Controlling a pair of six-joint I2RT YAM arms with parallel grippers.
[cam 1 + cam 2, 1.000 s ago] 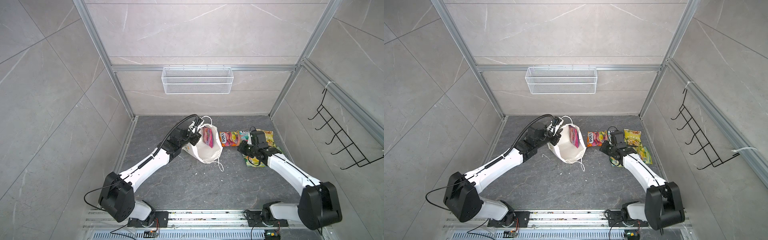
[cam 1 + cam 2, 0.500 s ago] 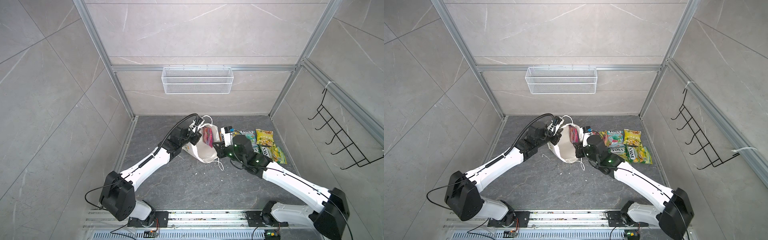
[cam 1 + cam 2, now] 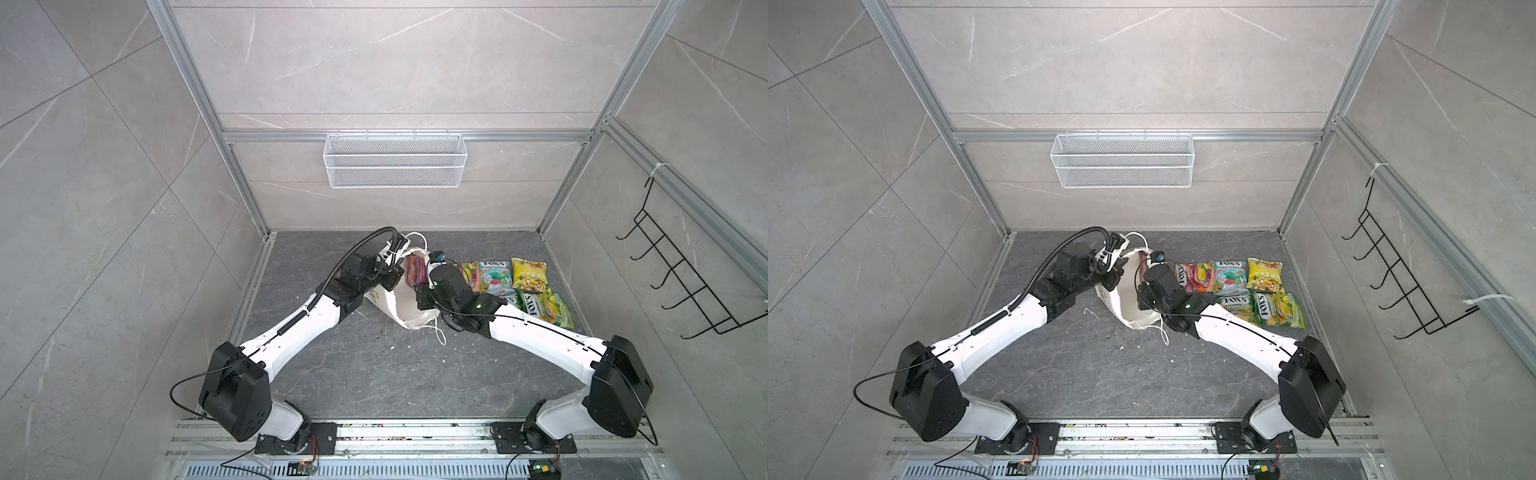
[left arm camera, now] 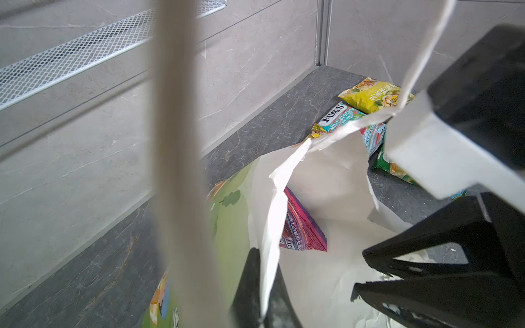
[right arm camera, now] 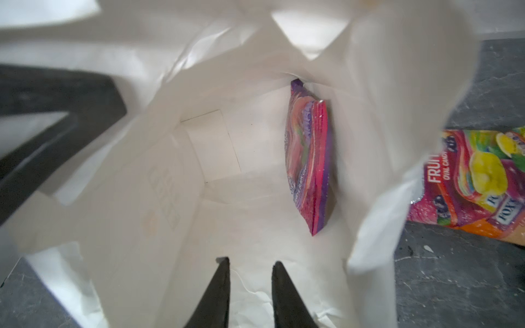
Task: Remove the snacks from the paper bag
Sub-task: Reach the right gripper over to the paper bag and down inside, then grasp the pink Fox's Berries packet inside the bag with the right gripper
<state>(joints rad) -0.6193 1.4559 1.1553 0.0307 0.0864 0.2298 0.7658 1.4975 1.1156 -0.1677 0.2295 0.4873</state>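
Right end effector: jaws slightly apart, empty, aimed into the mouth of the bag to reach what is left.
Left end effector: clamped on the bag rim, seemingly to keep it open.
Purple packet: inside, on edge against the wall.
Other packets: out, on the desk beside the bag.

Paper bag: white, crumpled, sitting on the floor with its mouth gaping open.
Purple packet: standing on edge inside, leaning against the bag's wall.
Orange-red packet, teal packet, yellow packet, yellow-green packet: lying flat outside, clustered beside the bag.
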